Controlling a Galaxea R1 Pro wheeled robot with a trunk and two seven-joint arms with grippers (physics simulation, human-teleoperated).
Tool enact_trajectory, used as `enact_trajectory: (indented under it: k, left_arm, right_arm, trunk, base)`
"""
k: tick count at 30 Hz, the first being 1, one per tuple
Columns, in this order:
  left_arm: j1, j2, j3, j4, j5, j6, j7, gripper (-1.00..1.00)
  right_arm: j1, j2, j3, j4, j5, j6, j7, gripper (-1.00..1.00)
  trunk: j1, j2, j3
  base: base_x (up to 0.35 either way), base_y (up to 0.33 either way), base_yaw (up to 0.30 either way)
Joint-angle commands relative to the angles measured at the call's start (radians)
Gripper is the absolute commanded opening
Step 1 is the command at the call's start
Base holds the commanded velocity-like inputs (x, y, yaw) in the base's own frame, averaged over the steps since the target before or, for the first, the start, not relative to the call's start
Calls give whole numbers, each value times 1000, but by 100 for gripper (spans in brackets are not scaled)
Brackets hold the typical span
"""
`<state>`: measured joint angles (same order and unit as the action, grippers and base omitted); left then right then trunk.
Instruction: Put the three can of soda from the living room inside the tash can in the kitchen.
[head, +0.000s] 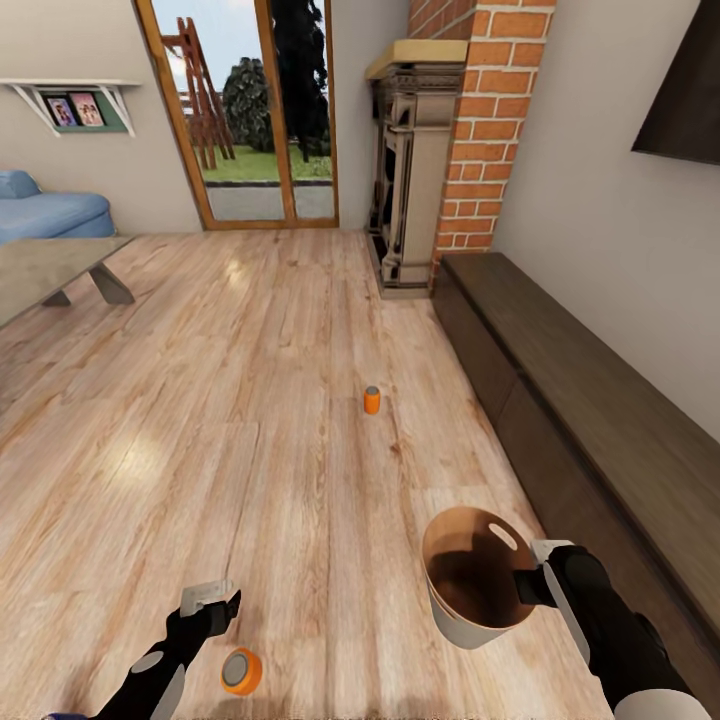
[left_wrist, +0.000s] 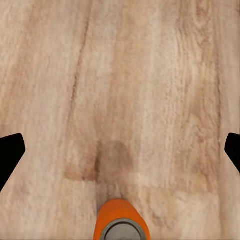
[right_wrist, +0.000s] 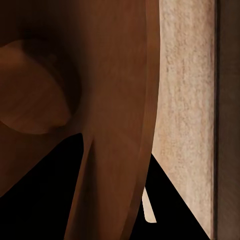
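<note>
Your left end effector (head: 222, 603) was spread wide and held nothing; in the left wrist view its two fingertips (left_wrist: 10, 155) sat at opposite edges with bare floor (left_wrist: 130, 90) between them. An orange can (head: 241, 671) stood upright on the planks just beside that end effector, not touching it, and showed again in the left wrist view (left_wrist: 121, 222).

Your right end effector (head: 530, 585) was clamped on the rim of the bin (head: 470, 630), one finger inside the brown wall (right_wrist: 115, 100) and one outside. The bin was tilted, its mouth turned toward the camera, and I saw nothing in the part of its inside that showed.

A second orange can (head: 372, 400) stood farther off on the floor, well apart from both arms, near the long dark cabinet (head: 600, 420).
</note>
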<state>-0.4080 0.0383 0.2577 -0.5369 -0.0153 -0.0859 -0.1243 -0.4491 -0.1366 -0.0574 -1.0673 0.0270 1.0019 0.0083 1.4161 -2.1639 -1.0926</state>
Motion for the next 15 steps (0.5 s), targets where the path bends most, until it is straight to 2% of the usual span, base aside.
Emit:
enact_trajectory:
  k: [1,8,15]
  left_arm:
    - [0,0,0,0,0,0,0,100]
    - [0,0,0,0,0,0,0,100]
    - [0,0,0,0,0,0,0,100]
  right_arm:
    - [0,0,0,0,-12,0,1,-100]
    - [0,0,0,0,-12,0,1,-100]
    - [0,0,1,0,-12,0,1,-100]
  trunk:
    - [0,0,-2]
    - [0,0,-12]
    - [0,0,-18]
  base:
    - [0,0,0]
    - [91,0,0]
    - [19,0,0]
